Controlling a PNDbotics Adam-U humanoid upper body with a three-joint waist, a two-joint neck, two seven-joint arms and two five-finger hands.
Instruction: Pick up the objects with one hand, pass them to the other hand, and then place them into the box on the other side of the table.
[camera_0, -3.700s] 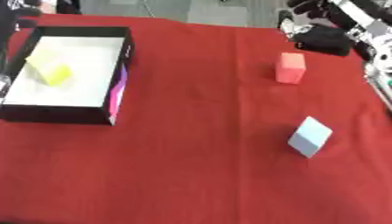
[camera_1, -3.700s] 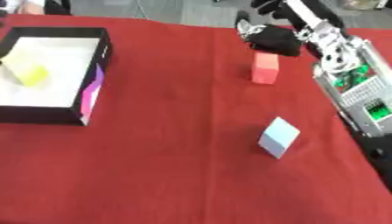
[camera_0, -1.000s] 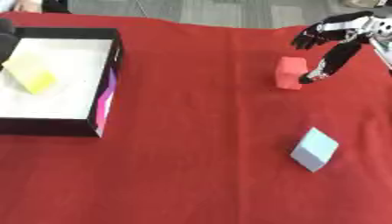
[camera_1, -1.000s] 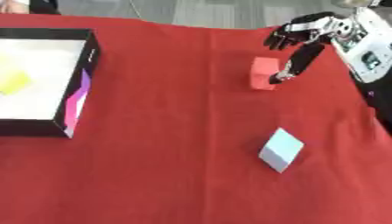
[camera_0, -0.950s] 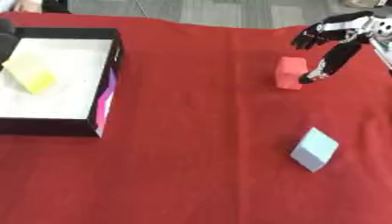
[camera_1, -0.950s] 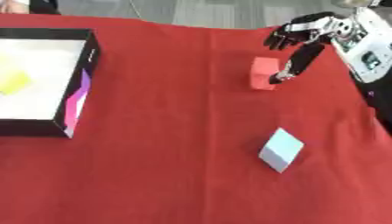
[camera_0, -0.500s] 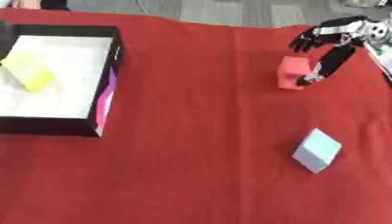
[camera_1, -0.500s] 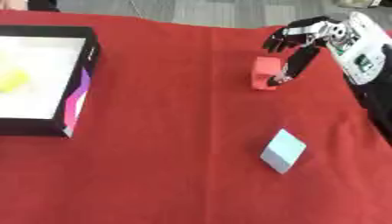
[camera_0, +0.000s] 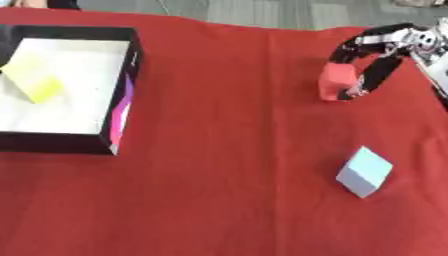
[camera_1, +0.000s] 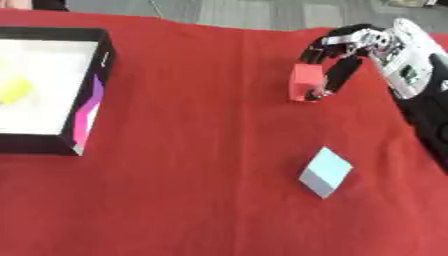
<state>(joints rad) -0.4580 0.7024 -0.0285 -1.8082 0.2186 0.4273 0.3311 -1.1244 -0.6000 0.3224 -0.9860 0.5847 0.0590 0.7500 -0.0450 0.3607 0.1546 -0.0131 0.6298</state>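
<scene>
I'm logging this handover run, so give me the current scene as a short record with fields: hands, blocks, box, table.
right hand: fingers and thumb curled round the red block at the table's far right
left hand: not in view
pale blue block: lying free on the cloth, nearer than the red one
box: black, white inside, at left, holding a yellow block
table: covered in red cloth
</scene>
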